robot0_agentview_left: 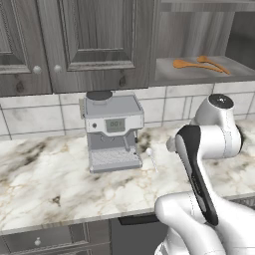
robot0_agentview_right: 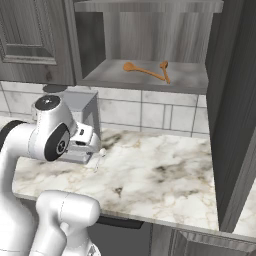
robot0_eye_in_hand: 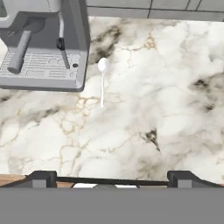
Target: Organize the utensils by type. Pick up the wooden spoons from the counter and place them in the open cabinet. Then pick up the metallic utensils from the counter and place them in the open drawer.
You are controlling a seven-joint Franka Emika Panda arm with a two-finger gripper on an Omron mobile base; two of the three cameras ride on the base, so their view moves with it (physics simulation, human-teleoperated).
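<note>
Both base views show two orange-brown wooden spoons point(robot0_agentview_left: 201, 64) point(robot0_agentview_right: 147, 71) lying crossed on the grey shelf of the open wood-grain cabinet point(robot0_agentview_left: 199, 77) point(robot0_agentview_right: 150, 82), upper right in the left base view. The hand view shows a pale silvery spoon point(robot0_eye_in_hand: 103, 78) on the white-beige marble counter point(robot0_eye_in_hand: 175, 109), just right of a grey espresso machine point(robot0_eye_in_hand: 41, 43). The gripper point(robot0_eye_in_hand: 111, 179) hangs spread wide above the counter, its fingertips point(robot0_eye_in_hand: 41, 178) cut off low in the frame. The bent arm hides the gripper in the left base view.
</note>
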